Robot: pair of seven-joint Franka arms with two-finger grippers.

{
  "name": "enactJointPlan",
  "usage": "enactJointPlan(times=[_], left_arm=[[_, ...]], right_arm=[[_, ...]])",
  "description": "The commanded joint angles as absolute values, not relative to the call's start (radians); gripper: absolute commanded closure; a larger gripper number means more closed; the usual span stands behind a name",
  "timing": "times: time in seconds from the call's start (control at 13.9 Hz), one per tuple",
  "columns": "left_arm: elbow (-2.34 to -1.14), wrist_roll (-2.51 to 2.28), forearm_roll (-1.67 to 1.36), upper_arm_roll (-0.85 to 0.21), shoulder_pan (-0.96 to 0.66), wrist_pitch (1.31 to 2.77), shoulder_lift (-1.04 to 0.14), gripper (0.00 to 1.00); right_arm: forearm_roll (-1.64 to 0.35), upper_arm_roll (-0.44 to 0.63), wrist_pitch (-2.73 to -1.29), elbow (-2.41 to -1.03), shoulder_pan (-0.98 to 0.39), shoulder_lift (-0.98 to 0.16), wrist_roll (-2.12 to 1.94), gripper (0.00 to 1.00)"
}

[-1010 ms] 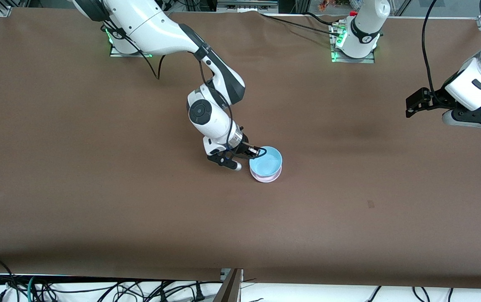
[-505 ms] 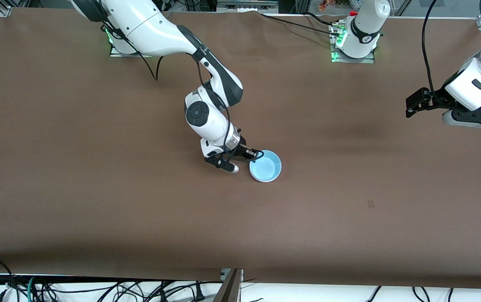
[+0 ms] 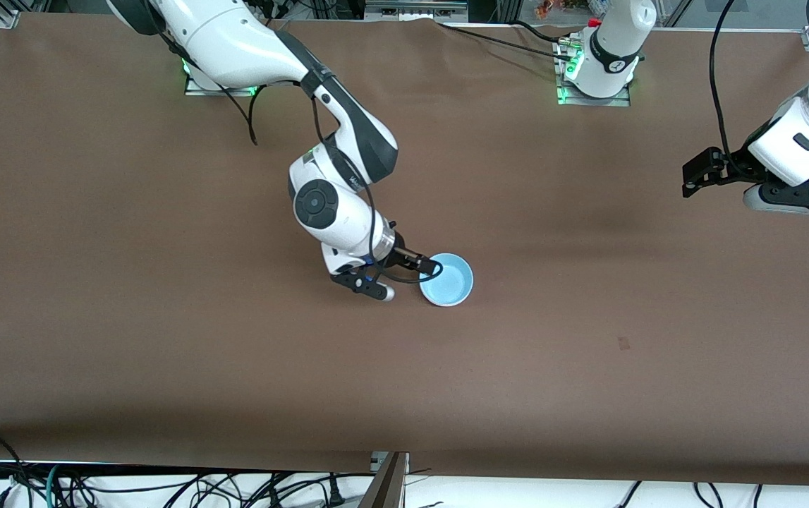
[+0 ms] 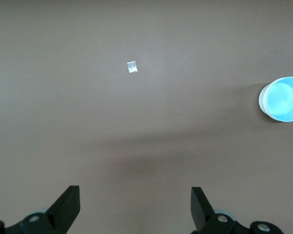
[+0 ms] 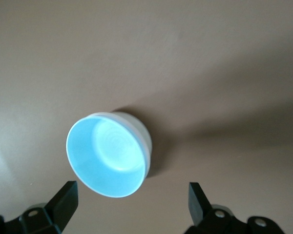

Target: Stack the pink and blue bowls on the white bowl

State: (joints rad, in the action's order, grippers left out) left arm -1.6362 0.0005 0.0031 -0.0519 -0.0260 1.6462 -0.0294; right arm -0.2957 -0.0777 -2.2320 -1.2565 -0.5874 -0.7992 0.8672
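Observation:
The light blue bowl point(image 3: 448, 280) sits nested in a stack near the table's middle. A pale white bowl wall point(image 5: 140, 130) shows under it, also as a thin rim in the front view point(image 3: 446, 303). The pink bowl is hidden. My right gripper point(image 3: 411, 280) is open and empty, low beside the stack toward the right arm's end. In the right wrist view its gripper point(image 5: 132, 204) has the blue bowl point(image 5: 107, 158) just ahead of the jaws, untouched. My left gripper point(image 3: 764, 201) waits open, high over the left arm's end; its wrist view point(image 4: 135, 204) shows the stack point(image 4: 282, 99) far off.
The brown table cover point(image 3: 164, 317) is bare apart from a small pale speck point(image 3: 623, 343), nearer the front camera than the stack; it also shows in the left wrist view point(image 4: 132, 67). Cables hang along the table's front edge point(image 3: 235, 487).
The blue bowl went down from a tilt over the pink bowl to sit flat in the stack, hiding the pink. My right gripper let go and drew back toward the right arm's end.

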Motion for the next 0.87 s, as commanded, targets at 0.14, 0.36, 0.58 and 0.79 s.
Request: enactJointPlan(times=[0.14,0.36,0.58,0.79], left_arm=[[-1.638,-0.006,-0.017,-0.051,-0.026,1.634,-0.017,0.00],[-1.638,-0.006,-0.017,-0.051,-0.026,1.634,-0.017,0.00],[-1.638,-0.005,-0.017,-0.051,-0.026,1.634,-0.017,0.00],[-1.638,-0.005,-0.017,-0.051,-0.026,1.634,-0.017,0.00]], right_arm=[[-0.215,-0.066,-2.051,-1.252,-0.526,-0.729,0.668,0.00],[-0.169,-0.066,-1.898,-1.259,-0.464,-0.664,0.501,0.00],[-0.143,-0.067,-1.754,-1.273,-0.384,-0.605,0.344,0.00],[-0.088,-0.067,-1.666,-1.319,-0.312,-0.536,0.223,0.00]])
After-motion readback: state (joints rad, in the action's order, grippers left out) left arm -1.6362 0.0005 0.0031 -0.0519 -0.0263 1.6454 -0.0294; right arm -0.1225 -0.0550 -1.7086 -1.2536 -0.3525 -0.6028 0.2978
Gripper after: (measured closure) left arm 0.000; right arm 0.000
